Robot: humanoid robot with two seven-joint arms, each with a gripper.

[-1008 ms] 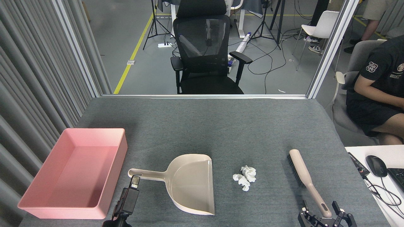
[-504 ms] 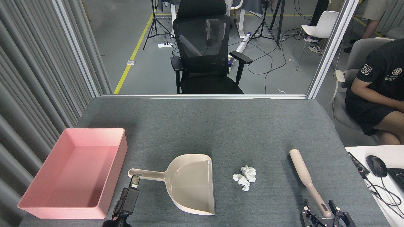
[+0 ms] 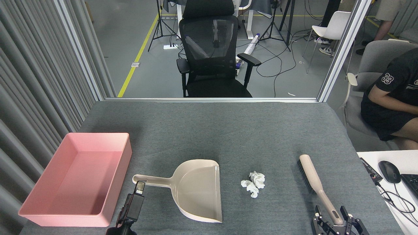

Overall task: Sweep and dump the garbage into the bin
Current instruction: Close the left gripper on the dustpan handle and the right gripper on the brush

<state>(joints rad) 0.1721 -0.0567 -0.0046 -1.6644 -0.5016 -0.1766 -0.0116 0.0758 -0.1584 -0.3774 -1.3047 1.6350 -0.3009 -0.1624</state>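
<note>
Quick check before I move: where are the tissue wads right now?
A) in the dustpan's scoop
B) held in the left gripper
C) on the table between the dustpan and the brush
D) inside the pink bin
C: the tissue wads lie on the grey table, right of the dustpan mouth and left of the brush; the pink bin is empty.

Grey felt tabletop (image 3: pixel 228 130) carries the dustpan (image 3: pixel 196 191); pink bin (image 3: pixel 76 179) left of it, garbage (image 3: pixel 253 183) and brush (image 3: pixel 315 182) right.

"33" on person's black sleeve (image 3: pixel 387 78) (chest print unreadable)
</note>
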